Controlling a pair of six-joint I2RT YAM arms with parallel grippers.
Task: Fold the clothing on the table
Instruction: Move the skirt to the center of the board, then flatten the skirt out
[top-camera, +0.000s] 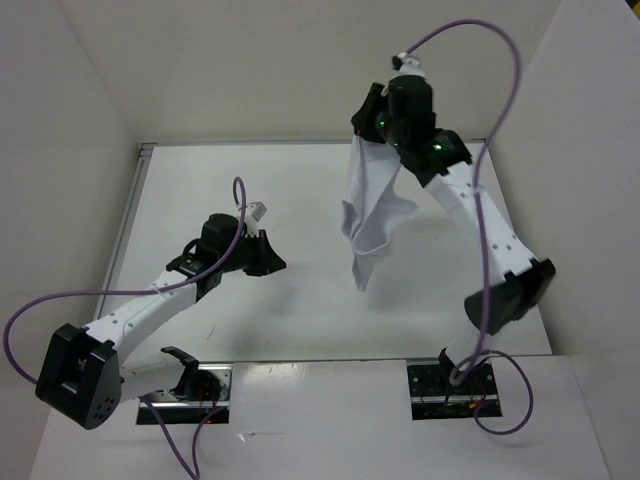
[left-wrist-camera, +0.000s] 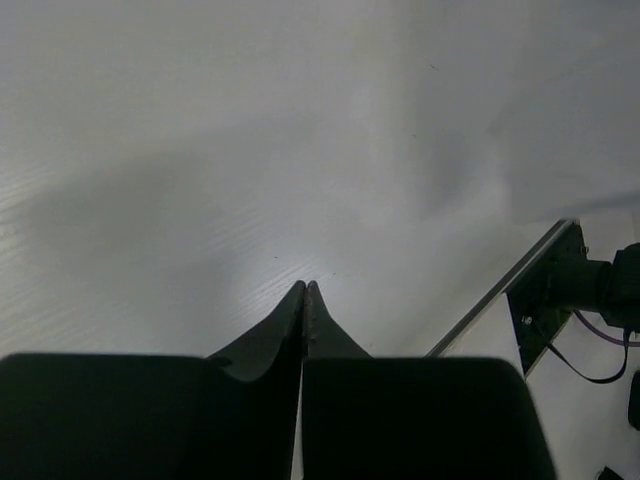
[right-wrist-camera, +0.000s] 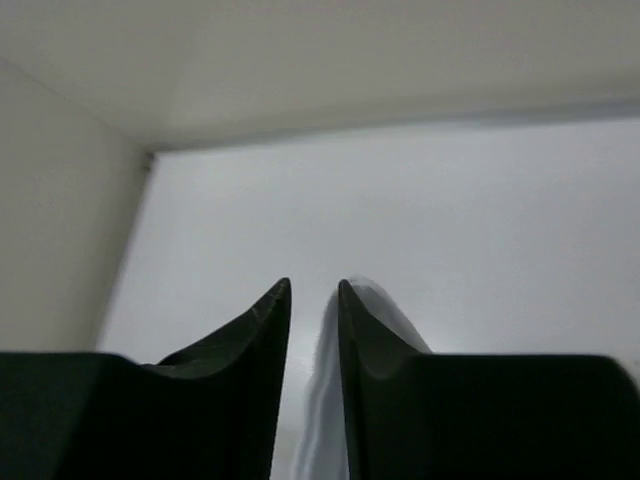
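Nearest me, left of centre in the overhead view, the left pincer (top-camera: 272, 262) hovers low over the matte white flat worktop (top-camera: 230, 175), its tips pressed together on nothing. Farther back, upper right, the small white wrinkled soft fabric garment (top-camera: 368, 215) dangles in a limp bunch from the raised right pincer (top-camera: 360, 140), whose jaws stand narrow, nipping its top edge. It looks light and floppy, and may slip. A free lower corner seems the best place to take hold.
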